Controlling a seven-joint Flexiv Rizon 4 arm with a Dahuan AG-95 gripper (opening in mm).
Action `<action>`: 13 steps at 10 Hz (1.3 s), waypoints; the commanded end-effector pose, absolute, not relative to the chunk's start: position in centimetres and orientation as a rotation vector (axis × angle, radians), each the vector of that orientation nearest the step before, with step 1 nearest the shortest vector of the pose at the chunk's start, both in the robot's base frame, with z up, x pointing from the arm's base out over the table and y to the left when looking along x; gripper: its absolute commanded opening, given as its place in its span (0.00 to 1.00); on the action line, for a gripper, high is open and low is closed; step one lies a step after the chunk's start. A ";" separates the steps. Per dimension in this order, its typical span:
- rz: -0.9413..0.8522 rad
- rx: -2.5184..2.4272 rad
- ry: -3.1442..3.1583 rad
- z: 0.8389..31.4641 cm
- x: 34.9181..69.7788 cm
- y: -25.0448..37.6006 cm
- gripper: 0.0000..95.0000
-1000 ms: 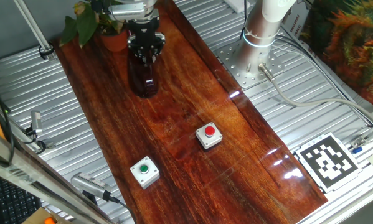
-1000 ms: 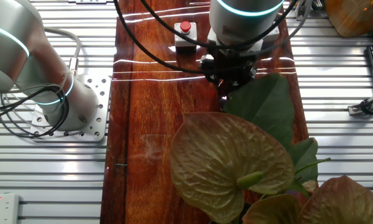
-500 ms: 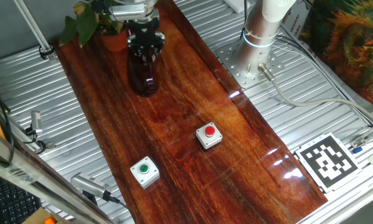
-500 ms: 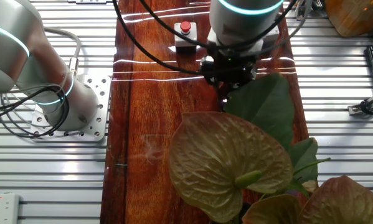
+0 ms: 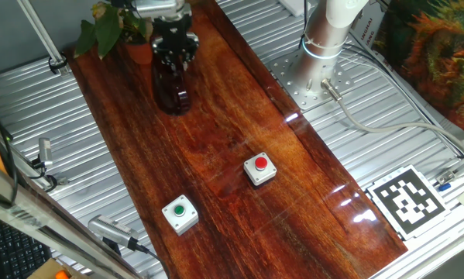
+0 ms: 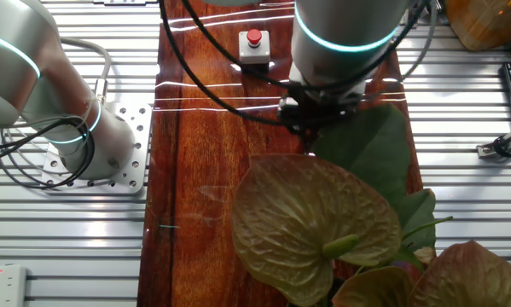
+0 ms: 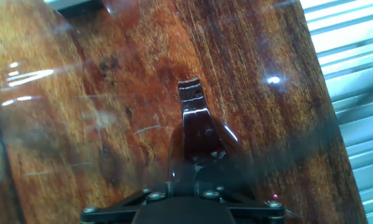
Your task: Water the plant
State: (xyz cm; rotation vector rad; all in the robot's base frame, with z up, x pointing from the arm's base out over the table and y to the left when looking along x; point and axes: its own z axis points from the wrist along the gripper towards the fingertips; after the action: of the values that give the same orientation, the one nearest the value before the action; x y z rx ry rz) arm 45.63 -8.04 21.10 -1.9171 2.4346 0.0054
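The plant [image 5: 108, 23] with broad green leaves stands in a small terracotta pot [image 5: 141, 51] at the far end of the wooden board. Its big leaves [image 6: 315, 222] fill the foreground of the other fixed view. My gripper [image 5: 173, 56] is shut on the top of a dark red translucent vessel [image 5: 172, 91], just right of the pot. In the hand view the vessel [image 7: 193, 124] hangs below my gripper [image 7: 195, 182] over the wood. In the other fixed view the gripper [image 6: 313, 119] sits at the edge of a leaf, which hides most of the vessel.
A red button box [image 5: 260, 168] and a green button box [image 5: 180, 213] sit on the near half of the wooden board [image 5: 239, 116]. The arm's base [image 5: 324, 35] stands to the right, a marker tag [image 5: 407, 200] at the near right, and a printed orange-green picture [image 5: 441, 54] at the far right.
My gripper has moved with the dark red vessel toward the far end of the board, closer to the plant's pot. The buttons have not moved.
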 end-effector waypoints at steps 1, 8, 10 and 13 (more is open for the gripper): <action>0.005 -1.922 2.419 20.5 45.9 -8.4 0.00; 0.100 -1.918 2.339 21.7 45.7 -11.4 0.00; 0.133 -1.894 2.325 22.0 45.7 -11.4 0.00; 0.184 -1.859 2.298 22.5 45.5 -11.3 0.00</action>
State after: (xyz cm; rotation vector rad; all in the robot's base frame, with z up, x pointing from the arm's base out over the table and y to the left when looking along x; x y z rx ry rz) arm 45.47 -11.38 22.30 -1.8626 2.3002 0.1777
